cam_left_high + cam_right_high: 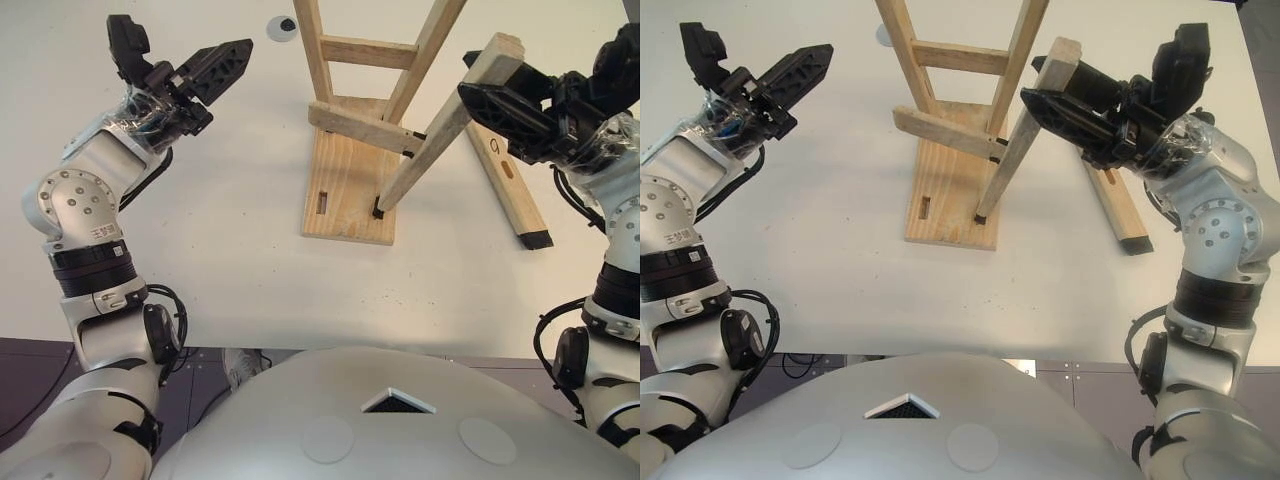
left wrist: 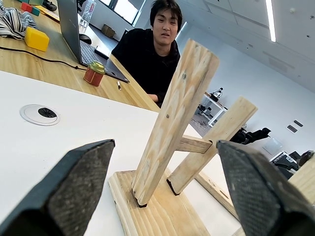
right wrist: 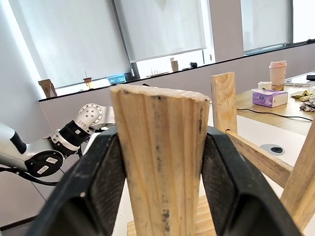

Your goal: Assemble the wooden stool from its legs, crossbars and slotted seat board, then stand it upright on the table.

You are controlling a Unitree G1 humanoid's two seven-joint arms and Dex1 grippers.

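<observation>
Right eye view: leg (image 1: 1005, 165) slants from right claw (image 1: 1042, 82) to seat board (image 1: 940, 195).

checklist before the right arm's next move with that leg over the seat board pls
1. Grip: right gripper shut on held leg: ok
2. Seating: lower end of held leg in a slot of the seat board: cannot tell
3. Angle: held leg upright: not ok, it leans
4. Help: left gripper open and empty: ok
5. Base: seat board flat on table: ok
</observation>
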